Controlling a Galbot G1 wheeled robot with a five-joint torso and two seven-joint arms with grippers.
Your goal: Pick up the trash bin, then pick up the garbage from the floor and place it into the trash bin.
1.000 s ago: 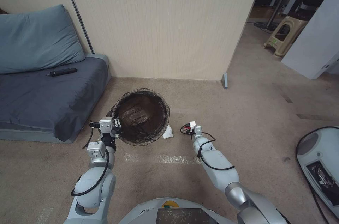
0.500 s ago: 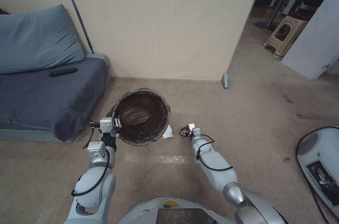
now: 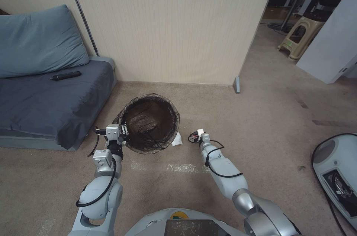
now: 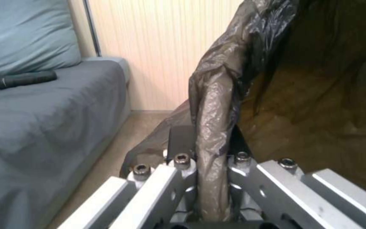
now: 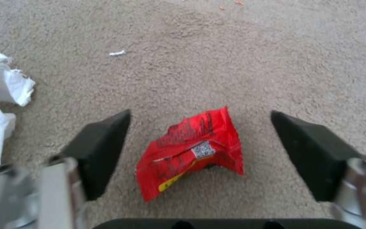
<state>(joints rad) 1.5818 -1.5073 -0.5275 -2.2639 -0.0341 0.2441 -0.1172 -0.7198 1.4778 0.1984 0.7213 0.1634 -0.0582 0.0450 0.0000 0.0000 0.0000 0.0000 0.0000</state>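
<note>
The trash bin [image 3: 150, 124], a round pail lined with a dark bag, is held up off the floor [image 3: 267, 117] in front of the wall. My left gripper [image 3: 122, 132] is shut on the bin's near-left rim; in the left wrist view the bag-covered rim [image 4: 210, 127] runs between the fingers of the left gripper [image 4: 210, 178]. A crumpled red packet [image 5: 191, 152] of garbage lies on the carpet between the wide-open black pads [image 5: 102, 149] of my right gripper [image 5: 200, 116]. In the head view the right gripper [image 3: 195, 137] hangs low over that packet. A white tissue [image 3: 177, 140] lies beside the bin.
A grey sofa [image 3: 44, 106] with a blue cushion and a black stick-shaped device [image 3: 67, 76] stands left of the bin. The beige wall panel [image 3: 171, 24] is close behind. Another machine's base [image 3: 334, 173] sits at the right. A pale tape line [image 3: 167, 168] crosses the carpet.
My right arm has shifted slightly left and forward, bringing its open gripper closer over the red packet. The left gripper and bin have barely moved.
</note>
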